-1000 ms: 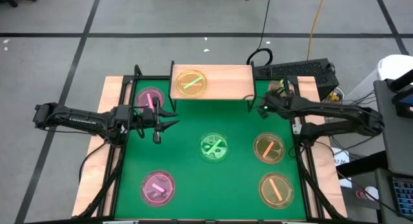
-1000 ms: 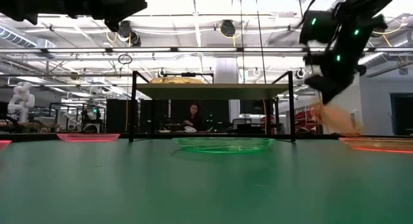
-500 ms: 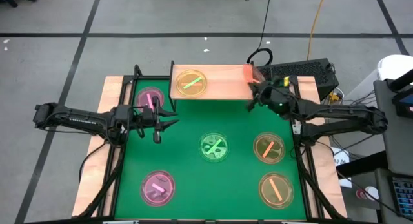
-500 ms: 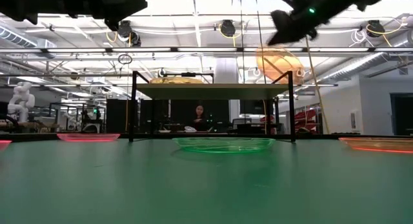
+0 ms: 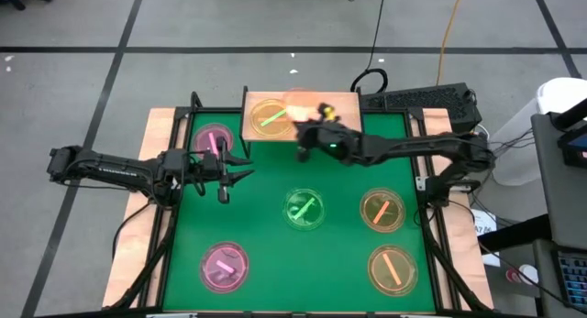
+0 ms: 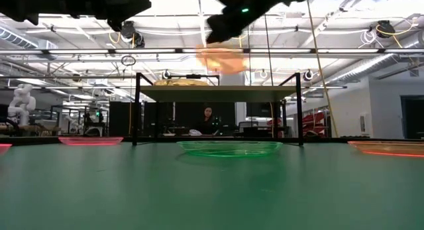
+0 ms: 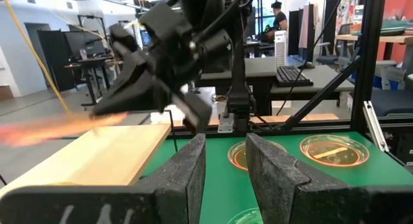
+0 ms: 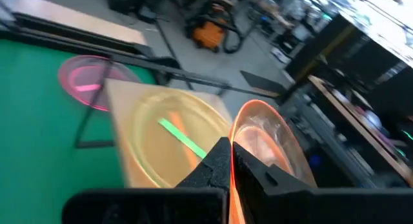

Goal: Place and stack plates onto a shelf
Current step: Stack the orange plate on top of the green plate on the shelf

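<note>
The shelf is a light-wood board on black legs at the table's far edge. An amber plate with a green bar lies on its left half. My right gripper hovers over the shelf's middle, shut on an orange plate, which shows blurred above the shelf as the plate. My left gripper hangs open over the table's left part, near a pink plate lying flat on the table. My right gripper pinches the orange plate by its rim between the two fingers. The fingers reach in from the table's right side. The plate stands steeply tilted beyond the fingertips, lifted clear above the shelf board.
Flat on the green table lie a green plate, two orange plates and two pink plates. A keyboard sits beyond the far right corner. Wood strips edge the table. A person shows far behind the shelf.
My right gripper has carried the orange plate from the table's far right corner up and toward the left, along the shelf to above its middle; the plate has tipped from hanging low to standing above the board. My left arm has kept still.
</note>
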You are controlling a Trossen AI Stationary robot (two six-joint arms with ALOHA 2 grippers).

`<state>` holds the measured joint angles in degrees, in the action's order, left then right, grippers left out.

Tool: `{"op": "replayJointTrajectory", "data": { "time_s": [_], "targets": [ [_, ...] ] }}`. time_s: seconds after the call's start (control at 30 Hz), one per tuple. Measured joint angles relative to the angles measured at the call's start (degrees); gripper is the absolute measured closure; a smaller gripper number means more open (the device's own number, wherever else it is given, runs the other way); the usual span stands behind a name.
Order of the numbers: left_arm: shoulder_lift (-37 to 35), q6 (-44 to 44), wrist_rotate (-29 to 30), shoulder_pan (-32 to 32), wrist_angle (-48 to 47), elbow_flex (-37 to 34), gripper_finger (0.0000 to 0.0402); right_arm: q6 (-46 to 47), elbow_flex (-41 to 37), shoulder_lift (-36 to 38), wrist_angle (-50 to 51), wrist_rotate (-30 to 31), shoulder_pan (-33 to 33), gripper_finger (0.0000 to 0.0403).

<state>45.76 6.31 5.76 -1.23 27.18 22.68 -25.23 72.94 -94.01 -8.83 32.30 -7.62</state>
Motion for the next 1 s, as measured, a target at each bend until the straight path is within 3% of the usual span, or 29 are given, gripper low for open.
{"op": "replayJointTrajectory", "data": {
  "time_s": [0.33, 0.7, 1.0],
  "targets": [
    [0.0, 0.5, 2.8, 0.0, 0.2, 0.0, 0.0284, -4.2, 11.0, -13.9, -0.8, -7.0, -0.5, 0.0403],
    [0.0, 0.6, 2.8, 0.0, 0.1, 0.0, 0.0284, -5.5, 11.1, -16.5, -5.1, -7.1, -0.5, 0.04],
    [0.0, 0.5, 2.8, 0.0, 0.1, 0.0, 0.0284, -5.4, 11.1, -16.5, -4.6, -7.0, -0.5, 0.0328]
  ]
}}
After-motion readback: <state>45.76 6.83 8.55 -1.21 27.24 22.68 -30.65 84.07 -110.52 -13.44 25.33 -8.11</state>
